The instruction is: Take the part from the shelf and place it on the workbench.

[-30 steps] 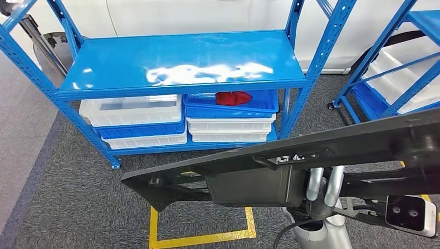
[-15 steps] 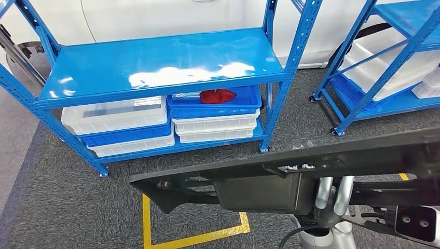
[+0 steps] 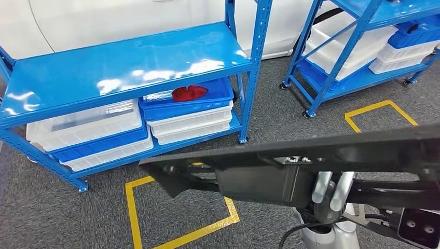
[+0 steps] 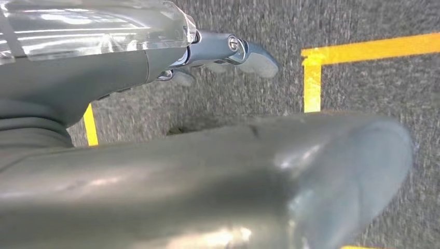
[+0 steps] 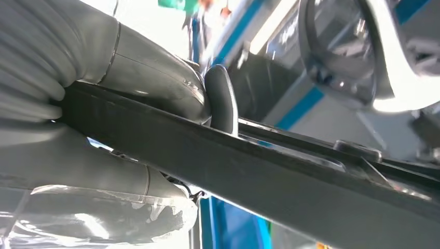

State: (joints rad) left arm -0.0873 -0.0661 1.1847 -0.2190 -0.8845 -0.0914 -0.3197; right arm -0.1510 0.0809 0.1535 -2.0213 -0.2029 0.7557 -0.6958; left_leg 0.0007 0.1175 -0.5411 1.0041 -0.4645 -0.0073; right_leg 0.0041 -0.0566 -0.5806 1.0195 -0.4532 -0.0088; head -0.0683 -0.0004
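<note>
A long, flat black part (image 3: 290, 155) stretches across the lower head view, from left of centre to the right edge. My right hand (image 3: 328, 193) grips it from below, silver fingers wrapped around its underside. In the right wrist view the part (image 5: 259, 171) runs between the thumb and fingers of that hand (image 5: 129, 67). My left hand (image 4: 104, 72) hangs over grey carpet, fingers (image 4: 228, 49) stretched out and apart from the thumb, holding nothing.
A blue shelf rack (image 3: 129, 67) stands ahead on the left, with white and blue bins below and a red object (image 3: 189, 92) in a blue bin. A second blue rack (image 3: 363, 57) with bins stands at the right. Yellow tape squares (image 3: 179, 238) (image 3: 381, 106) mark the carpet.
The whole scene has slid to the left: the camera has turned to the right, bringing more of the second rack into view. The black part stays in my right hand.
</note>
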